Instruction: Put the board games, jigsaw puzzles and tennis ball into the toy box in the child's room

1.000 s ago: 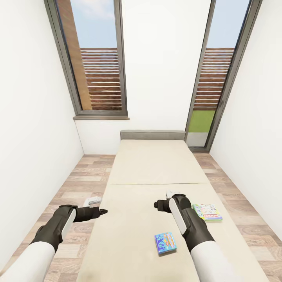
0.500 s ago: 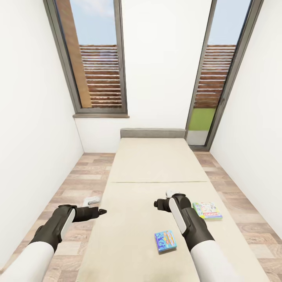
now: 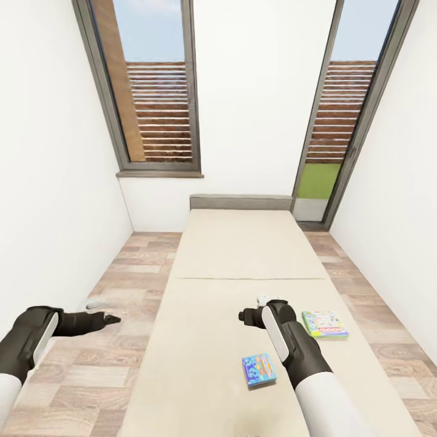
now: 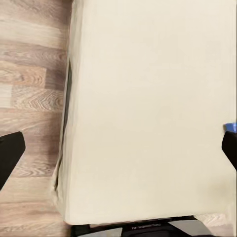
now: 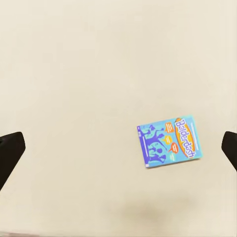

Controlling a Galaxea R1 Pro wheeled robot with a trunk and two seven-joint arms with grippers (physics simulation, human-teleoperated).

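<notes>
The right claw hangs above the bed, over the middle of the mattress's near half; its two dark fingertips sit wide apart at the edges of the right wrist view, so it is open and holds nothing. The left claw is out over the wooden floor beside the bed's left edge, also open, with one dark fingertip at each side of the left wrist view and nothing between them (that view looks down on the bed's left edge and a strip of floor).

Two board games lie flat on the beige mattress. The blue board game rests in the near part of the bed, a little right of its centre line and just beside the right forearm; the right wrist view shows its cartoon cover face up, clear of both fingertips. The green and white board game lies near the bed's right edge, farther from the robot than the blue one and well apart from it. The grey headboard stands at the far end against the white wall, between two tall windows.
</notes>
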